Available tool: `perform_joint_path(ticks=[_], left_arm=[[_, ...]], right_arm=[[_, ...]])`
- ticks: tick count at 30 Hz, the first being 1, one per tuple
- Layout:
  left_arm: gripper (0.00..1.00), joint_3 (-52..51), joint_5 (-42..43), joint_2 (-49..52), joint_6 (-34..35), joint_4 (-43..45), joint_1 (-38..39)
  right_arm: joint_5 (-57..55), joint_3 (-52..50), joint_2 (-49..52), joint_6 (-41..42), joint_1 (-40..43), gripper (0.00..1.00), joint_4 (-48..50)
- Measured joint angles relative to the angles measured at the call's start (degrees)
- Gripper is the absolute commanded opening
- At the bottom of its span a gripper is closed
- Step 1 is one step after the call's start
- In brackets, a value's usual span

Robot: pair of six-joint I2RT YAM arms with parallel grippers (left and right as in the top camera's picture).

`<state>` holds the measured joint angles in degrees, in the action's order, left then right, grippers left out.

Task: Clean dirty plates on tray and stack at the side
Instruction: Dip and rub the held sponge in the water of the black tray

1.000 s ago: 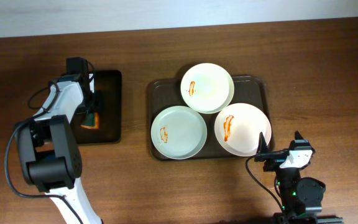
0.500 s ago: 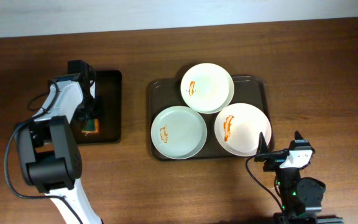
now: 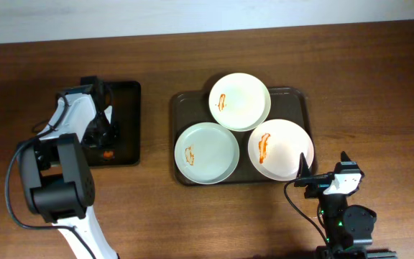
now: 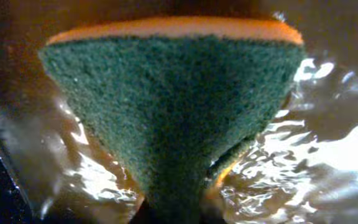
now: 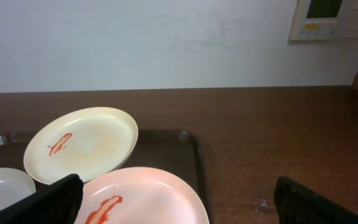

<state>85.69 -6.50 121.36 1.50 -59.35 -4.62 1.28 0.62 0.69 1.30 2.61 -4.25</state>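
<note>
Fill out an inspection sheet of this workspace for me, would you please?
Surface: brown wooden table.
Job's things: rear plate, left plate and right plate, each smeared red, on the large tray; sponge in the small tray, which looks wet.
Clutter: nothing seen.
Grippers: left gripper in the small tray, apparently pinching the sponge; right gripper open, empty.
Cables: black cable loops beside the left arm; another by the right arm.
Surroundings: white wall, wall panel.
</note>
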Motion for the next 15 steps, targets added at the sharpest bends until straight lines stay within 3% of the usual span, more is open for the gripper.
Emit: perform_joint_path(ticks=[3,5,15], left_arm=[[0.03,0.0,0.0,0.0,0.0,0.0,0.0],[0.99,0.0,0.5,0.0,0.0,0.0,0.0],[0.99,0.2,5.1,0.0,0.0,1.2,-0.1]], right_arm=[[0.0,0.0,0.0,0.0,0.0,0.99,0.0],[0.0,0.0,0.0,0.0,0.0,0.98,0.0],[0.0,0.0,0.0,0.0,0.0,0.99,0.0]])
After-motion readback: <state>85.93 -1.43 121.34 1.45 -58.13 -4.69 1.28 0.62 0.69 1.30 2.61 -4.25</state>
